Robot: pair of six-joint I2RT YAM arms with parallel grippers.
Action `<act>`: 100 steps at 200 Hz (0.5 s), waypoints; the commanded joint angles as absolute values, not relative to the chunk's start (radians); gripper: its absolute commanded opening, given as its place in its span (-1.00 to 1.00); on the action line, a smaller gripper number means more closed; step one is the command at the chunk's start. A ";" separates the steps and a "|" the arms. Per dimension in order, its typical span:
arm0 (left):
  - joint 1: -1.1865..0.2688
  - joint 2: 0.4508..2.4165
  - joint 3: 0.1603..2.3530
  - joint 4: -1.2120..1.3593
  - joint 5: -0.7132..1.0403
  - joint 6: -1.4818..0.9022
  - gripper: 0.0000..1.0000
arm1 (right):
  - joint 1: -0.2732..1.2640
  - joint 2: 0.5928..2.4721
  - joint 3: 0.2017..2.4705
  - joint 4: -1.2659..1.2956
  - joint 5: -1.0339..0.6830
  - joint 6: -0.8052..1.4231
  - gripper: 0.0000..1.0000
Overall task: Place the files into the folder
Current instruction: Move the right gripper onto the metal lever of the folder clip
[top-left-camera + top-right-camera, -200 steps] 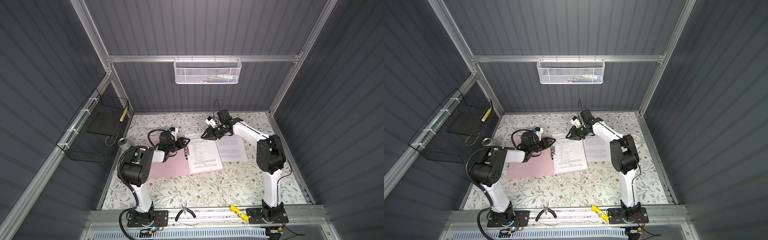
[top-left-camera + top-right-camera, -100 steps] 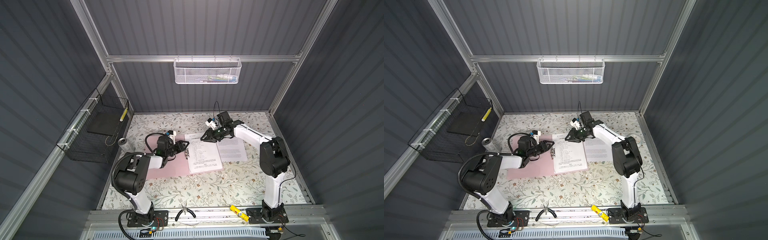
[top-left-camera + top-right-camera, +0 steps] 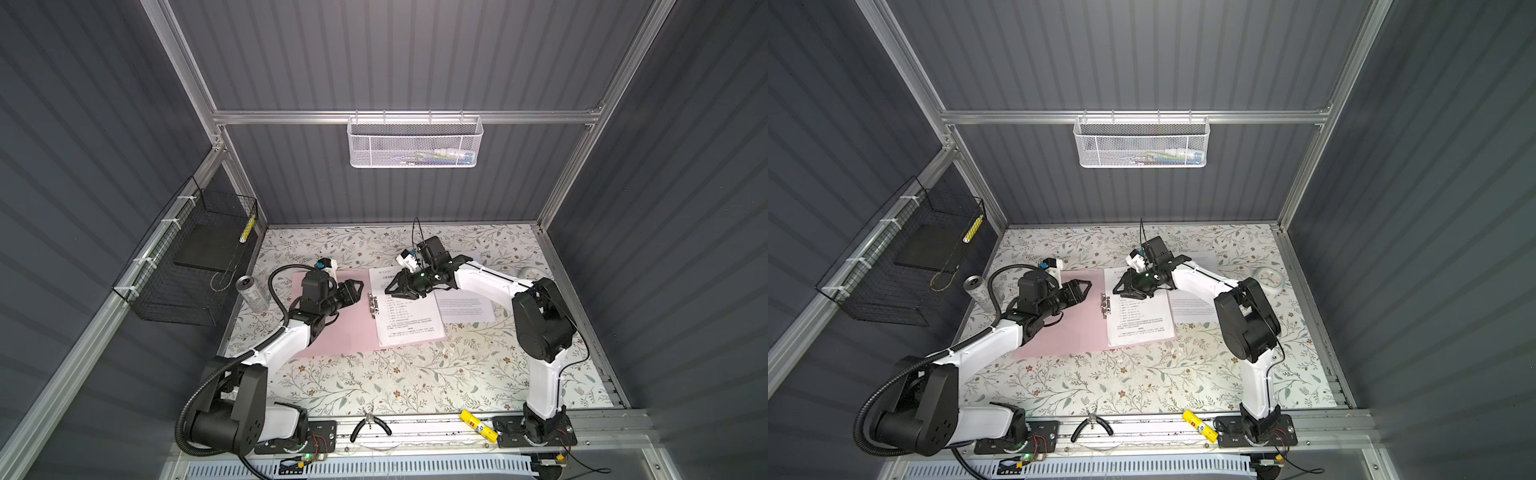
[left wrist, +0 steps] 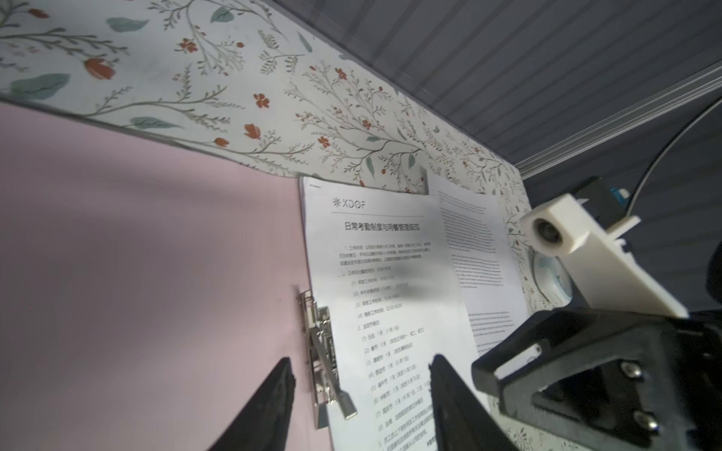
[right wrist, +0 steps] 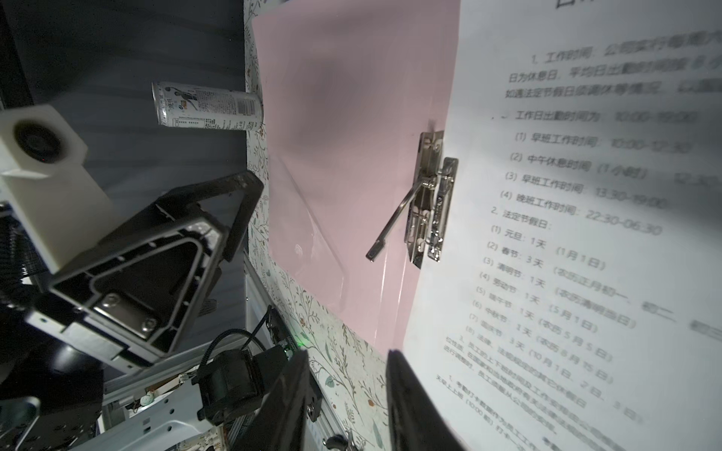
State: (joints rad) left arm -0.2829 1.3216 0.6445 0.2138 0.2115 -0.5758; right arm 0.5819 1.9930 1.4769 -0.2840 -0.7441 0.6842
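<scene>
Running along the near edge, a metal rail carries both arm bases, black-handled pliers and a yellow tube. Beyond it lies the flower-printed table.

At mid-table the folder lies open and flat, its pale-pink left half bare. The files rest on its right half, the sheet with the bold heading uppermost and its left edge against the metal clip on the spine. In the right wrist view the clip's lever angles out over the pink card. A loose sheet lies on the table just right of the folder, touching the stack's right edge.

The left gripper hangs over the folder's left half, pointing at the clip. Its jaws are spread and empty; its fingers frame the clip without touching it.

The right gripper hangs over the far part of the files. Its jaws stand apart with nothing between them.

Farther left a drink can stands by the wall. A round white dial lies far right.

A black wire basket hangs on the left wall, and a white mesh basket on the far wall.
</scene>
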 commanded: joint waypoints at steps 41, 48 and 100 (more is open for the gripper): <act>-0.290 1.289 0.603 0.023 0.077 -0.531 0.16 | 0.592 2.063 1.491 -0.186 -0.792 0.803 -0.32; -0.290 1.292 0.599 0.025 0.068 -0.531 0.15 | 0.594 2.076 1.494 -0.182 -0.796 0.811 -0.32; -0.290 1.328 0.569 0.040 0.060 -0.527 0.14 | 0.621 2.182 1.572 -0.186 -0.876 0.840 -0.44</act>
State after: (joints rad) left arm -0.2829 1.2987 0.5793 0.0624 0.0711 -0.5514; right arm 0.6037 2.1506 1.5192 -0.1955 -0.8158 0.8104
